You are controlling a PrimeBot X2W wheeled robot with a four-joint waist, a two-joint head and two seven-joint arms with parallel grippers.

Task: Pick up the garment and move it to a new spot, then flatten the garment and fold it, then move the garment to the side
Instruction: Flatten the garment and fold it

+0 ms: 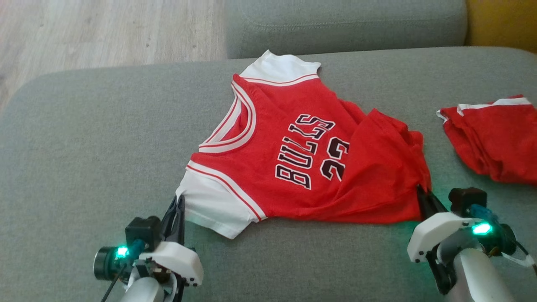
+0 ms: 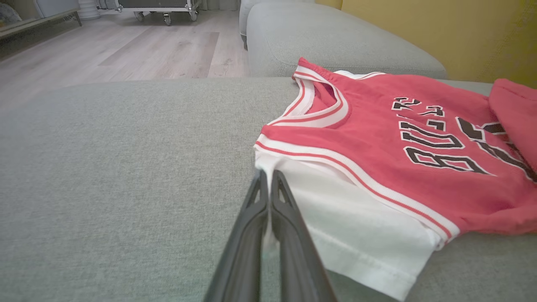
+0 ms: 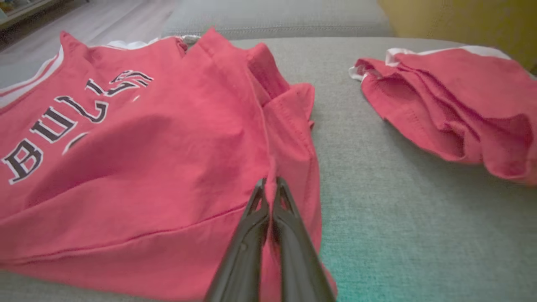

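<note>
The garment (image 1: 293,155) is a red Bulls jersey with white sleeves, lying on the grey sofa cushion (image 1: 92,138) with its hem side bunched up at the right. My left gripper (image 1: 179,200) is shut on the edge of the near white sleeve (image 2: 348,226), seen close in the left wrist view (image 2: 267,176). Over at the jersey's lower right corner, my right gripper (image 1: 421,192) is shut on a raised ridge of red cloth (image 3: 270,181). The garment (image 3: 138,167) spreads to the left of that gripper in the right wrist view.
A second red garment (image 1: 491,134) lies crumpled at the cushion's right, also in the right wrist view (image 3: 453,105). A sofa backrest (image 1: 344,25) stands behind, wooden floor (image 1: 105,33) at far left, a yellow wall (image 2: 440,29) beyond.
</note>
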